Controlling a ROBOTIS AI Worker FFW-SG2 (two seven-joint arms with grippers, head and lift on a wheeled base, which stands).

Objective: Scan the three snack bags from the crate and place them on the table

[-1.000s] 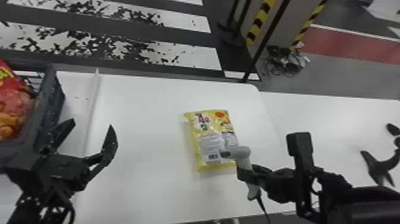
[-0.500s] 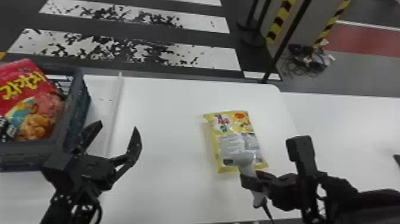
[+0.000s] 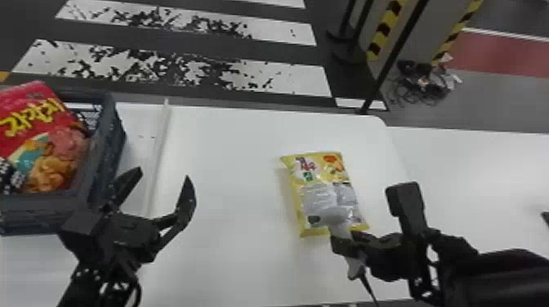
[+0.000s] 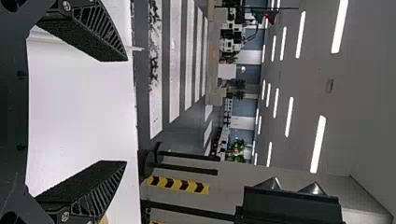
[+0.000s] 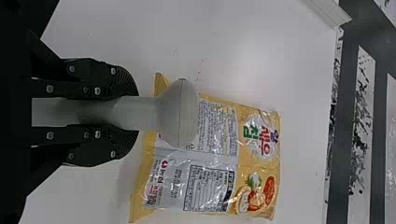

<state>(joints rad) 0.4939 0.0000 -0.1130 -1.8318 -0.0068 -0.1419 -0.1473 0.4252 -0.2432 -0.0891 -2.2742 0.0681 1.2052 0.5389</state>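
Over the table's (image 3: 228,171) near part, your left gripper (image 3: 162,174) has its fingers spread, while your right gripper (image 3: 350,244) pinches the grey scanner (image 3: 338,217), its head above the yellow snack bag (image 3: 322,175) lying flat on the table. Leftward, you have a red snack bag (image 3: 32,118) in the dark crate (image 3: 36,212). Beyond the table, tangled cables (image 3: 425,83) lie on the floor.

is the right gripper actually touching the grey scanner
Touching. The right wrist view shows the right gripper closed on both sides of the scanner.
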